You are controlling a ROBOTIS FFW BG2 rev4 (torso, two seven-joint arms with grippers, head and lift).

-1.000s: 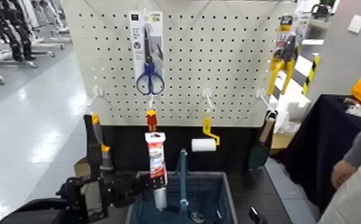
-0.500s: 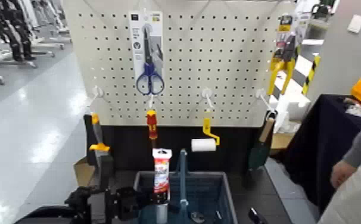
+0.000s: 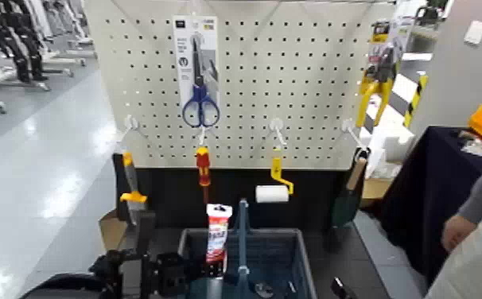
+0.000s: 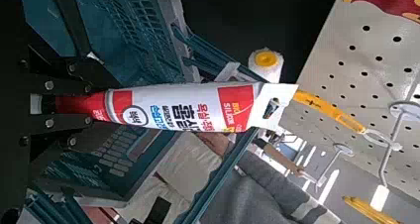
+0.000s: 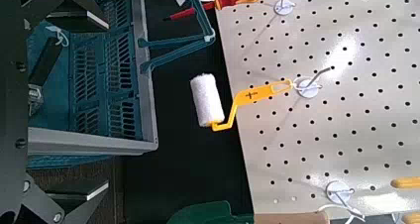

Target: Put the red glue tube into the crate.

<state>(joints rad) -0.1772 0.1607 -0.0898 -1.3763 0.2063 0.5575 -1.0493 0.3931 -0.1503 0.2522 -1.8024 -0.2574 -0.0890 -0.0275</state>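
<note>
Just now the red glue tube (image 3: pixel 217 240) had shifted a little lower and toward the middle of the head view than a second earlier, so it stood farther in over the crate (image 3: pixel 280 231), whose pale rim showed at bottom centre. It was upright or nearly so, flat tab uppermost, left of the blue handle bar (image 3: pixel 242 238).

The left gripper (image 3: pixel 215 269), at the bottom of the frame left of centre, was closed firmly around the tube's lower end. That shift had brought the tube close to its goal, though it was not yet released. How far its bottom reached below the rim was hard to judge, but it seemed to be just about inside; lowering it and letting go looked like what remained, with the handle bar the thing to avoid.

The right gripper (image 5: pixel 105 105) waited empty near the crate, its jaws spread wide. Behind, on the pegboard (image 3: pixel 244 95), hung a red-and-yellow screwdriver (image 3: pixel 204 163) and a small paint roller (image 3: pixel 273 193). A person's hand (image 3: pixel 455 232) rested at the lower right.
</note>
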